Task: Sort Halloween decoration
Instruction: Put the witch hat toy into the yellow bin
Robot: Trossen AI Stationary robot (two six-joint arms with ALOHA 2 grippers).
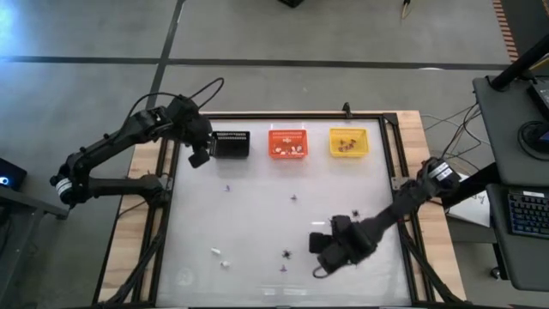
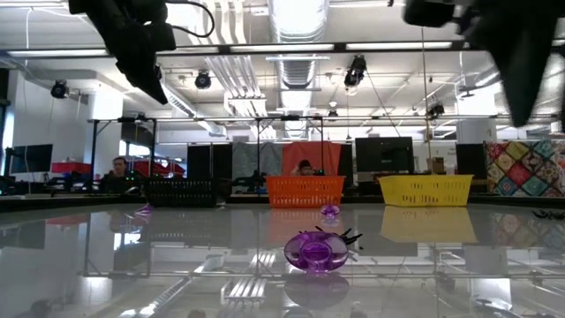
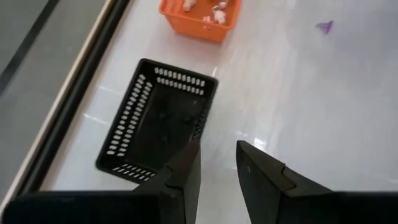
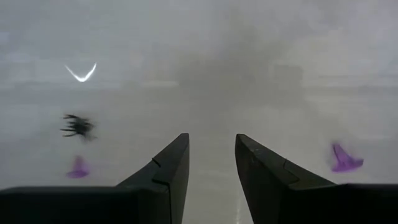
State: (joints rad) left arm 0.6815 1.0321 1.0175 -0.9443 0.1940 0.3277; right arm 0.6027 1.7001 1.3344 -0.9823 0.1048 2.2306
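Note:
The decorations lie scattered on the white table: a black spider [image 1: 286, 254] with a purple piece [image 1: 283, 267] beside it, another spider [image 1: 356, 213], purple bits [image 1: 294, 198] [image 1: 228, 186] and white bits [image 1: 214, 251]. My right gripper [image 1: 319, 249] is low over the near middle, open and empty. In its wrist view [image 4: 211, 140] a spider [image 4: 78, 126] and purple pieces [image 4: 78, 168] [image 4: 345, 160] lie to either side. My left gripper [image 1: 199, 157] hovers open beside the black basket [image 1: 231, 143], holding nothing [image 3: 217, 146].
Three baskets stand in a row at the far edge: the black one [image 3: 158, 121], an orange one [image 1: 288, 142] holding white bits, and a yellow one [image 1: 348, 142] holding brownish pieces. A dark frame [image 1: 388, 163] rims the table. A purple witch's hat lies near the low camera.

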